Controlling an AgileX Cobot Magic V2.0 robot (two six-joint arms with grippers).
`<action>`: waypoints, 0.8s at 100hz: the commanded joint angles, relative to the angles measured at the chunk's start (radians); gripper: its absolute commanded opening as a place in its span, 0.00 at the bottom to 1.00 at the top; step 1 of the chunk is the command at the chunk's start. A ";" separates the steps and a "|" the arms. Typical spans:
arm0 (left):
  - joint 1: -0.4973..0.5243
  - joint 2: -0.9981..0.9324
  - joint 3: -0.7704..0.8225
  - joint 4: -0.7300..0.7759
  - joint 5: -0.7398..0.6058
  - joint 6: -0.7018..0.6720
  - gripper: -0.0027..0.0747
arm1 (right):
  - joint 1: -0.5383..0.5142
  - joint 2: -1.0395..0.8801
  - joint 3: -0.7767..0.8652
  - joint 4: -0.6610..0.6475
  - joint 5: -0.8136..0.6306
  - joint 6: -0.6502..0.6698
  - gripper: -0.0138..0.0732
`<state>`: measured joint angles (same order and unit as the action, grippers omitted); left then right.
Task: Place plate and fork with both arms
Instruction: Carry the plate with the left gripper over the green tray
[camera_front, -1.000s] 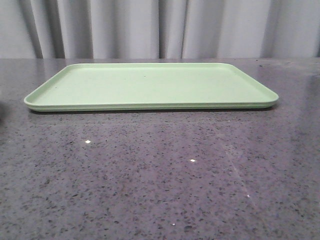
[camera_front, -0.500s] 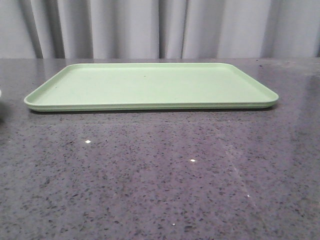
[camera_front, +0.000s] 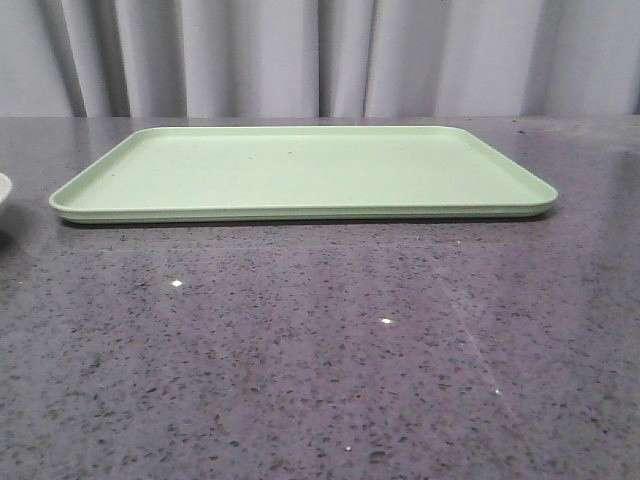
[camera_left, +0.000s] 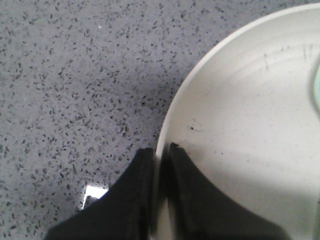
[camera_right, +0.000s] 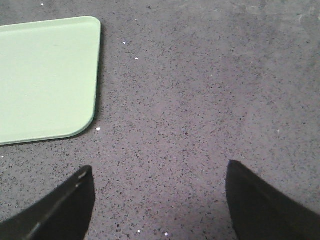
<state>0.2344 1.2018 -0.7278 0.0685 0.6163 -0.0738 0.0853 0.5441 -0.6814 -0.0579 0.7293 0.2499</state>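
Note:
The pale cream plate (camera_left: 240, 130) fills about the right half of the left wrist view, and a sliver of its rim (camera_front: 3, 190) shows at the far left edge of the front view. My left gripper (camera_left: 160, 150) is shut on the plate's rim, one finger outside it and one inside, above the speckled table. My right gripper (camera_right: 157, 172) is open and empty over bare table, off the corner of the light green tray (camera_right: 45, 80). The yellow fork is out of view. Neither gripper shows in the front view.
The large rectangular light green tray (camera_front: 300, 170) lies flat on the dark speckled stone table (camera_front: 330, 340), towards the back. A grey curtain hangs behind the table. A pale blue-green edge (camera_left: 316, 85) shows on the plate at the border of the left wrist view.
The plate's rim has come into the front view at the far left edge, moving rightward. The tray has not moved.

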 joint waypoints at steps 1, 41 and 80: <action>0.001 -0.015 -0.021 0.001 0.015 0.004 0.01 | 0.001 0.010 -0.036 -0.006 -0.061 -0.001 0.79; 0.106 -0.077 -0.100 -0.134 0.043 0.028 0.01 | 0.001 0.010 -0.036 -0.006 -0.041 -0.001 0.79; 0.087 -0.095 -0.300 -0.408 0.070 0.143 0.01 | 0.001 0.010 -0.036 -0.006 -0.043 -0.001 0.79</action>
<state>0.3383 1.1326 -0.9686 -0.2403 0.7436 0.0364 0.0853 0.5441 -0.6814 -0.0579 0.7500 0.2499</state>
